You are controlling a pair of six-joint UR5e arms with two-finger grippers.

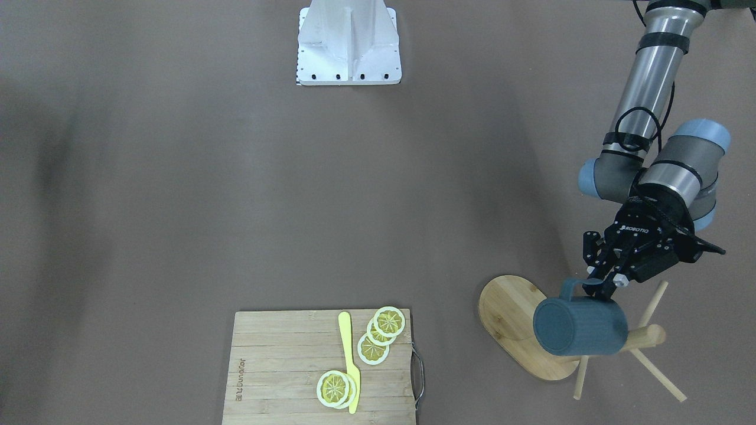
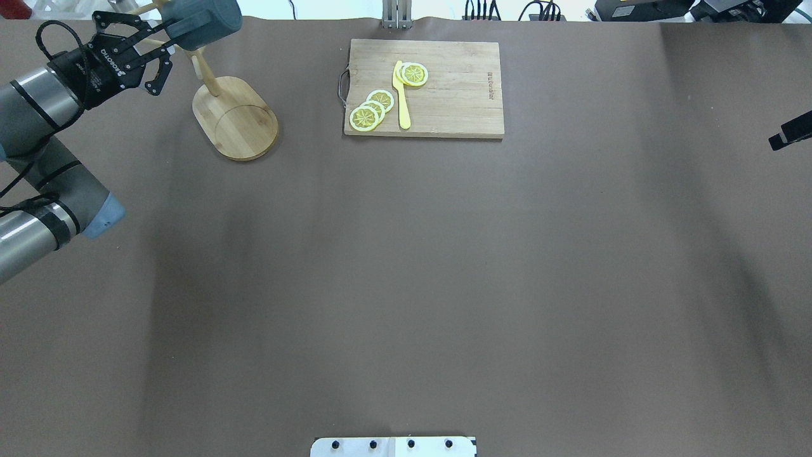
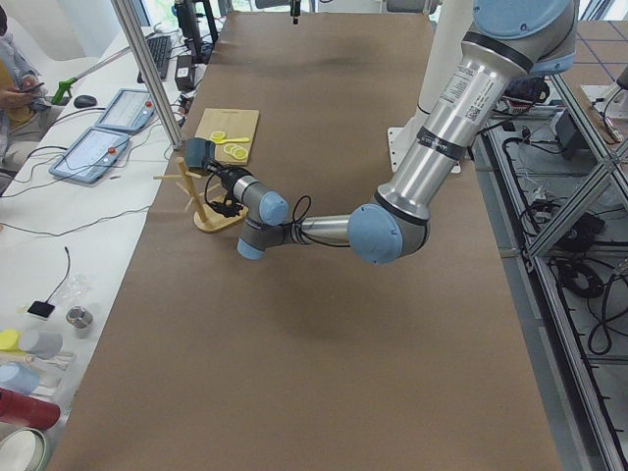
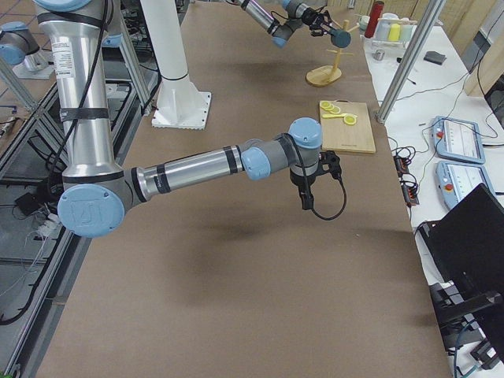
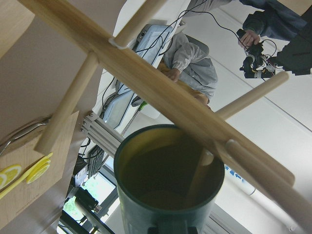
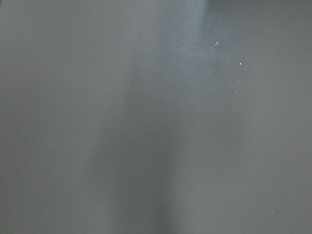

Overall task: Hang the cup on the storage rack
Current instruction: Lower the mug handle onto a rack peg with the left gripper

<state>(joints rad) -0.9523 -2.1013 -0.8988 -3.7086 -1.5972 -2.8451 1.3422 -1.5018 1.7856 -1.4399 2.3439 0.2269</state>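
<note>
The dark teal ribbed cup (image 1: 582,327) lies on its side in the air beside the bamboo storage rack (image 1: 508,313), mouth toward the post (image 1: 647,336). My left gripper (image 1: 605,285) is shut on the cup near its handle. In the left wrist view the cup's yellow inside (image 5: 165,185) faces the camera and a rack peg (image 5: 197,180) reaches into its mouth. In the overhead view the cup (image 2: 206,22) and left gripper (image 2: 166,35) are above the rack's oval base (image 2: 238,117). My right gripper (image 4: 307,201) hangs over bare table far from them; I cannot tell its state.
A rectangular wooden cutting board (image 1: 283,366) with lemon slices (image 1: 390,321) and a yellow knife (image 1: 349,360) lies beside the rack, toward the table's middle. The white robot base plate (image 1: 348,47) stands at the robot's side of the table. Thin pegs (image 1: 658,369) stick out around the post.
</note>
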